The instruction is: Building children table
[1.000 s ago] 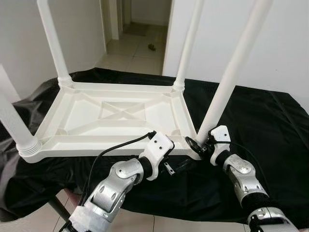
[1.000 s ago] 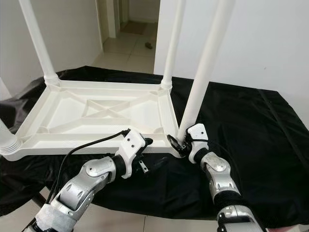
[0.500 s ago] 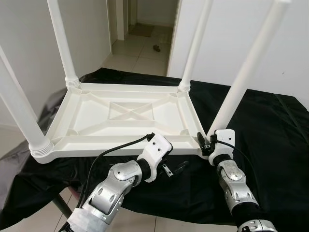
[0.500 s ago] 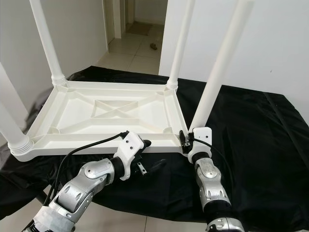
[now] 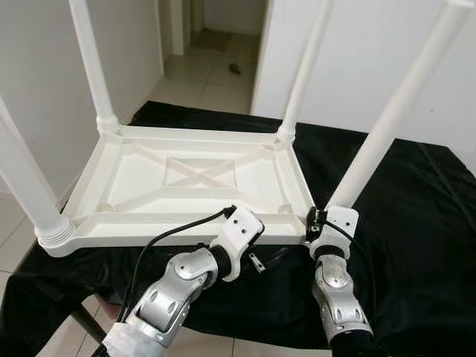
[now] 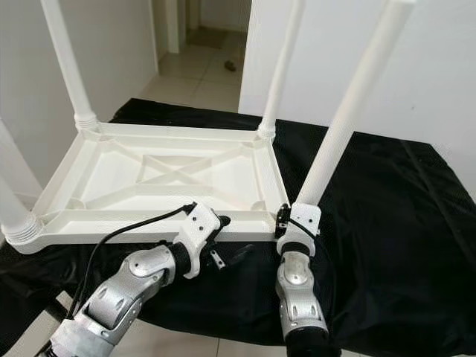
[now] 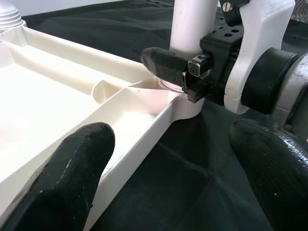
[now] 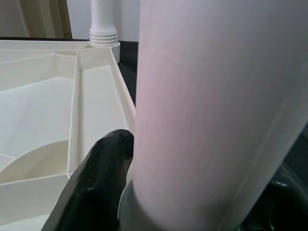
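A white plastic children's table (image 5: 186,178) lies upside down on a worktop draped in black cloth (image 5: 416,208), with its 4 legs pointing up. The right gripper (image 5: 318,224) sits at the near right corner, its jaws pinching the base of the near right leg (image 5: 387,134) just above its socket; in the right wrist view a black finger (image 8: 96,178) presses against that leg. The left gripper (image 5: 269,256) hovers just in front of the table's near edge, beside the right gripper, with its jaws spread and holding nothing; its 2 fingertips (image 7: 72,178) stand well apart. A black cable (image 5: 178,230) runs along the left arm. No writing or labels can be read on anything.
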